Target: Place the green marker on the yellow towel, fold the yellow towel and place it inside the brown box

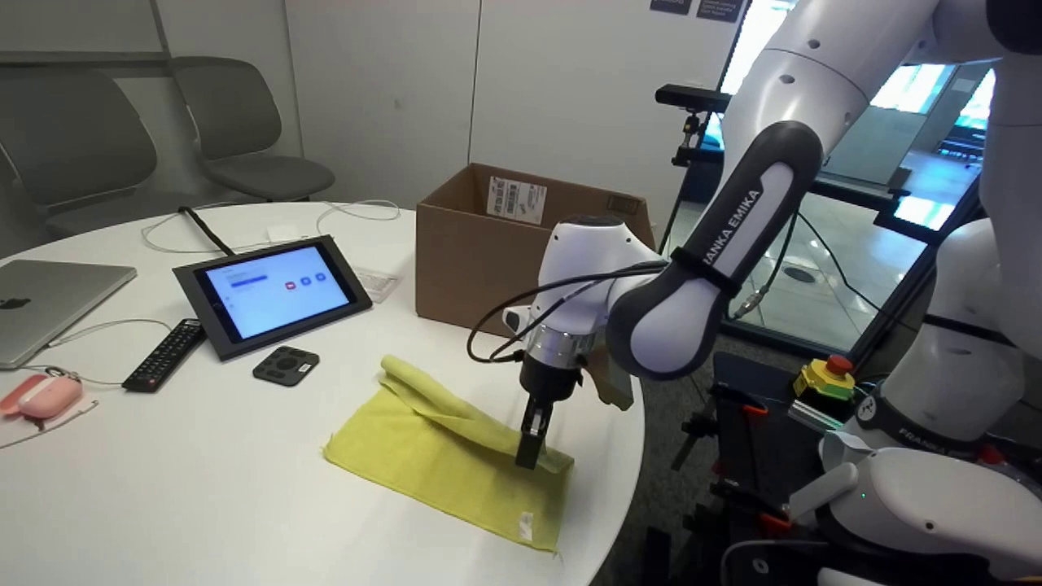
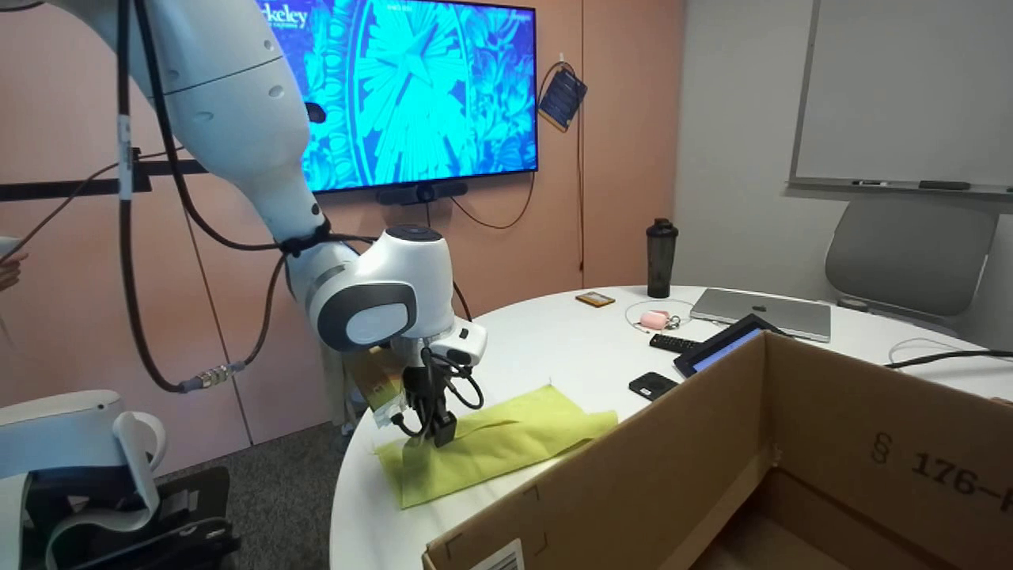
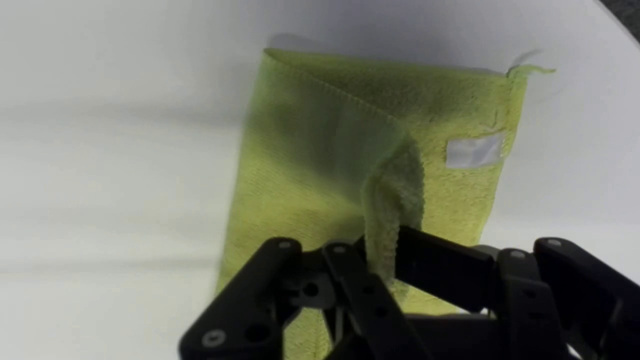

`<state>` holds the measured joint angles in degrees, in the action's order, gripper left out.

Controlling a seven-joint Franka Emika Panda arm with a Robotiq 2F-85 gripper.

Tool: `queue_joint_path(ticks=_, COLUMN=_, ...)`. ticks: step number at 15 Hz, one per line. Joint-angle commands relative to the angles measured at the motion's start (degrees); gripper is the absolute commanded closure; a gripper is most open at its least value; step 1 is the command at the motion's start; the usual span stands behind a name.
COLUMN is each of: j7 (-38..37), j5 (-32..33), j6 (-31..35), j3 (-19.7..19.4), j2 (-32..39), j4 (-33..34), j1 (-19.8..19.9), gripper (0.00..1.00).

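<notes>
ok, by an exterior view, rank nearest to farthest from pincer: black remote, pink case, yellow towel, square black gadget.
1. yellow towel, gripped by the pincer
2. square black gadget, beside the tablet
3. black remote, left of that in the picture
4. pink case, near the picture's left edge

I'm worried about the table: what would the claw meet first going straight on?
Probably the lower layer of the towel, then the table; the claw points down, but any gap is unclear.
</notes>
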<state>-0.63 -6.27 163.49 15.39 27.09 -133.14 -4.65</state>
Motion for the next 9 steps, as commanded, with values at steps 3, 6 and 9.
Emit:
queue_joint_path(ticks=3, j7=-4.72, j5=2.57, j6=-0.28, j3=-3.47, j2=3.37, j4=2.71, j1=-9.26, gripper=0.98)
queue_joint_path(ticks=6, j7=-11.86, j5=3.41, j6=0.46, j3=-7.51, j2=5.56, j4=4.73, j1=-15.83, gripper=0.98)
queue_joint_path(ticks=9, j7=-19.44, j5=4.19, j6=0.11, j3=-12.13, j2=8.11, j4=7.8, j1=-21.74, gripper=0.98)
